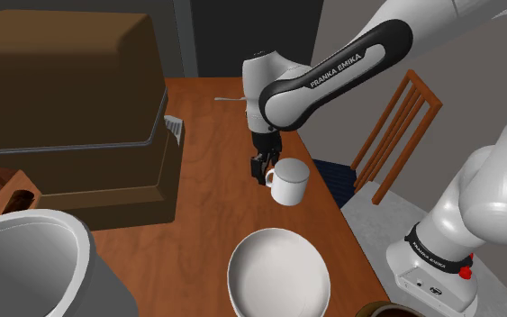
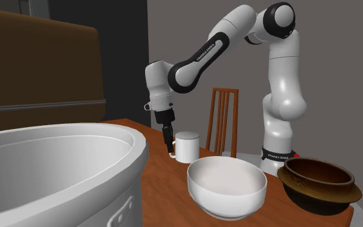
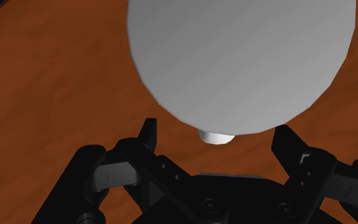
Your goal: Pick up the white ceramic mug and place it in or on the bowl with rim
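Mug [image 1: 289, 180], white, upright on the brown wooden counter [image 1: 206, 126], close to the edge on the chair's side. Handle [image 3: 215, 136] turned toward the black fingers [image 3: 147, 137], showing in the wrist view as a short white stub sticking out from the round body, right in the gap between them. Fingers spread wide, one on either side of the handle, touching neither it nor the body; nothing grasped. White arm [image 1: 350, 63] reaching in from the shoulder view's upper right, wrist pointing down at the counter, fingers just beside the mug on that view's left.

White bowl [image 1: 278, 270] on the counter, nearer the shoulder camera than the mug, close to it but apart. Brown rimmed bowl [image 2: 320, 182] just beside the white bowl on the second exterior view's right, at the counter's edge. Large pale pot [image 2: 51, 167] in the foreground of both exterior views. Big brown box [image 1: 62, 99] at the counter's far side, on the shoulder view's left. Wooden chair [image 2: 225, 92] beyond the counter's edge, between mug and stand.
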